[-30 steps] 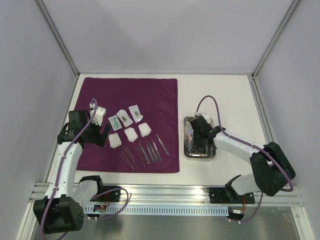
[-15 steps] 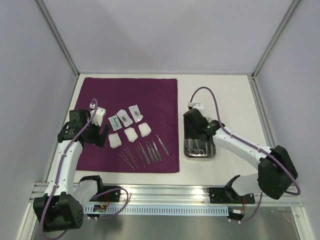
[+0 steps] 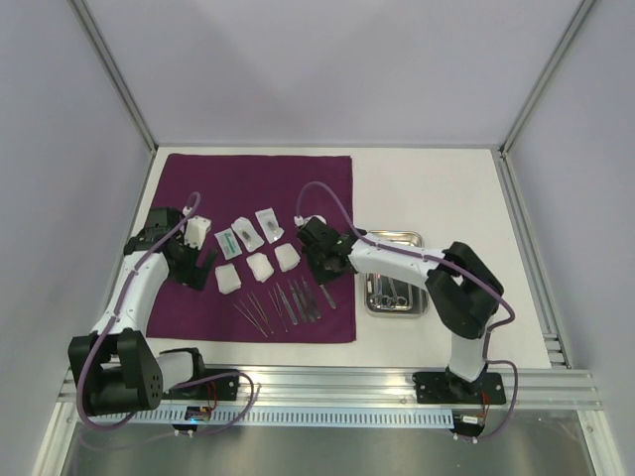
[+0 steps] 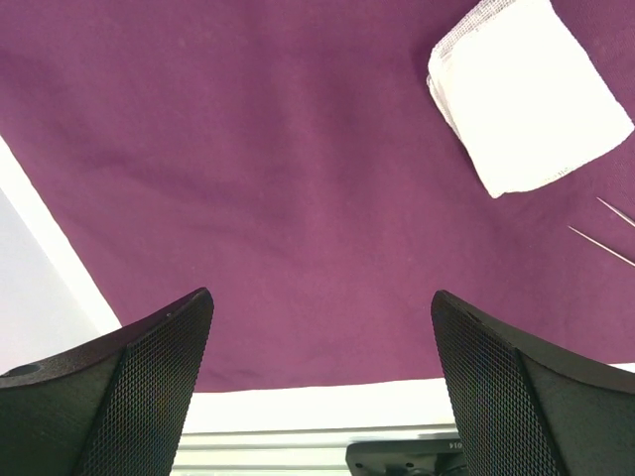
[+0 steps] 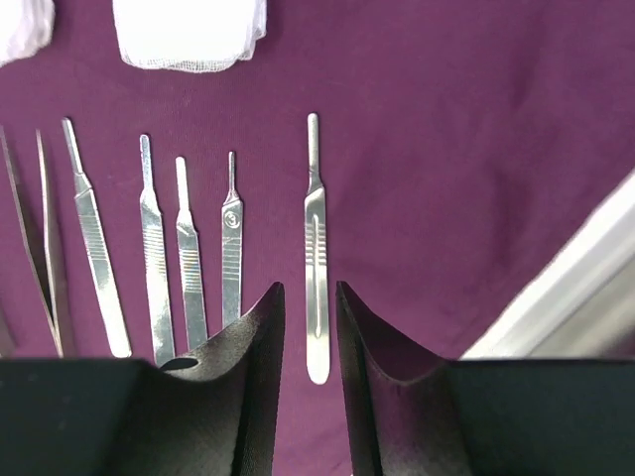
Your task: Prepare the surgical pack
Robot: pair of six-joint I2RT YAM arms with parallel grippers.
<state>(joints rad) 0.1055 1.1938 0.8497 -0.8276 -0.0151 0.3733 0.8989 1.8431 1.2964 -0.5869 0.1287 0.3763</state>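
Left of frame: left gripper (image 4: 317, 327), spread wide, empty, over purple cloth (image 3: 258, 188), gauze square (image 4: 526, 94) nearby. Centre: right gripper (image 5: 310, 307), barely parted, gripping nothing, above steel handle (image 5: 316, 248). Right, beside the cloth: steel tray (image 3: 395, 311).

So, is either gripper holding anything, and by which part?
Nothing. The left gripper is open over the cloth; the right gripper straddles a scalpel handle, apparently without touching it.

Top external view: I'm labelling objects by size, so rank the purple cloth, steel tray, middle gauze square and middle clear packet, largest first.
1. purple cloth, by far the largest.
2. steel tray, clearly next.
3. middle gauze square and middle clear packet look about alike, so I won't rank them.
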